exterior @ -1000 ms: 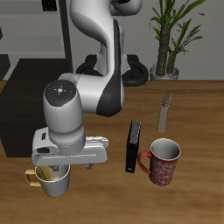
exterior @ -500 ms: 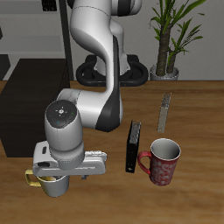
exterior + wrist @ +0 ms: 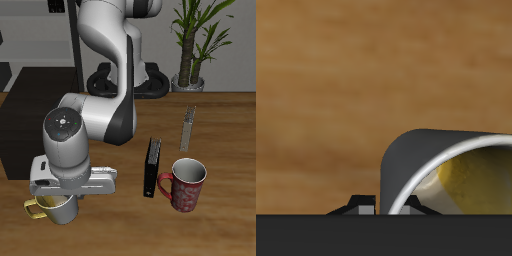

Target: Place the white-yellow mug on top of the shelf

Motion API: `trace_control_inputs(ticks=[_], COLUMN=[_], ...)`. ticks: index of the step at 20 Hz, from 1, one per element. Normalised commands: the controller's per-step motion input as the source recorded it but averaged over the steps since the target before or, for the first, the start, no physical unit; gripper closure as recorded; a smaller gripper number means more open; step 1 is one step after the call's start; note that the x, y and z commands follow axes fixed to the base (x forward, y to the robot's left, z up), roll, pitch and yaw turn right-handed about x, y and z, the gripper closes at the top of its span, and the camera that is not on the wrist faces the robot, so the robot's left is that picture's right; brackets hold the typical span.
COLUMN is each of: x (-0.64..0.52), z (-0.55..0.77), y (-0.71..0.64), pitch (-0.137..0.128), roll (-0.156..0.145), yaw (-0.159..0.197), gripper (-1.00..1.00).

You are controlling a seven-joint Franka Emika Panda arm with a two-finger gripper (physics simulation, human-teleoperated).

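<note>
The white-yellow mug is near the table's front edge, its yellow handle pointing away from the red mug. My gripper hangs straight down over it, the fingers mostly hidden by the hand. In the wrist view the gripper is closed over the wall of the mug at its rim, and the yellow inside shows. The shelf, a large black cabinet, stands just behind the mug, beside the arm.
A red patterned mug stands near the front edge. A thin black book-like slab stands upright beside it. A small grey object lies farther back, and a potted plant stands behind the table.
The gripper and the mug have shifted together a little away from the red mug, along the front edge, and the hand has turned slightly.
</note>
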Motion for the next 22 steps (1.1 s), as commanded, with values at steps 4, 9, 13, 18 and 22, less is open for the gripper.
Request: trace_control_inputs(ticks=[4,9,13,18,22], x=[-0.24,-0.34,-0.47,-0.34,-0.39], z=[0.51,0.53,0.79,0.55,0.62], y=[-0.07,-0.03,-0.10,-0.10,-0.19], pitch=[-0.038,-0.045,-0.097,-0.062,-0.071], roll=[-0.005,-0.001,-0.006,-0.019,-0.033], yaw=[0.004,0.043,0.034,0.018,-0.024], gripper=[1.00,1.00,1.00,1.00,1.00])
